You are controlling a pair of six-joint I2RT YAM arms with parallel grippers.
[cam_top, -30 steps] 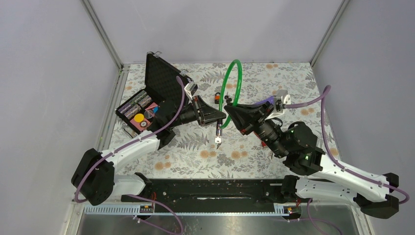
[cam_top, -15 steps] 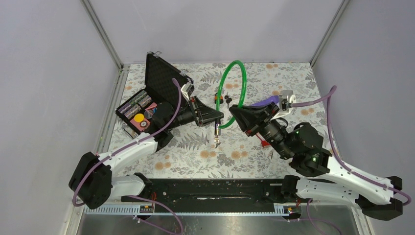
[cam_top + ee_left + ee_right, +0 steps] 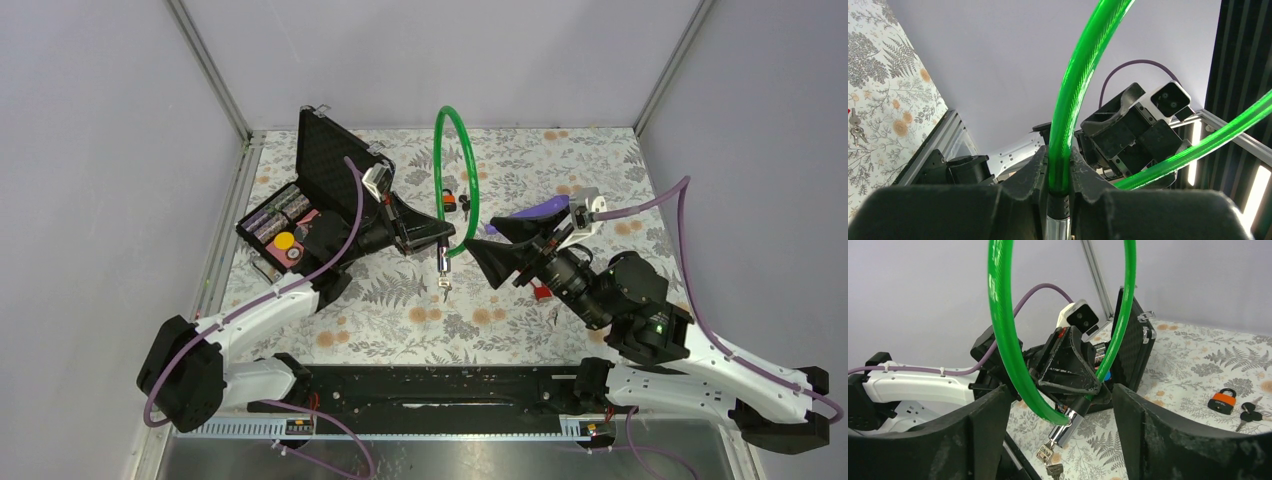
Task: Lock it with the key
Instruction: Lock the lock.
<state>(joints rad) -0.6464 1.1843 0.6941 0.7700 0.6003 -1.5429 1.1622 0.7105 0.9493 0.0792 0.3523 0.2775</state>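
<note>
In the middle of the top view, the left gripper [image 3: 438, 238] held the green cable lock [image 3: 1075, 85], its jaws closed tight on the cable just above the metal barrel [image 3: 1066, 426]. The loop stood upright over the jaws, its long axis toward the upper edge of the frame. The barrel pointed down at the desk [image 3: 400, 320], with the keys [image 3: 1049, 462] hanging from it. Just to the right, the right gripper [image 3: 492, 252] had its jaws spread wide and empty.

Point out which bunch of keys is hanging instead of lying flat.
The key bunch dangling from the green cable lock gripped in the left end effector; the other bunch lies flat on the table beside the orange padlock.
</note>
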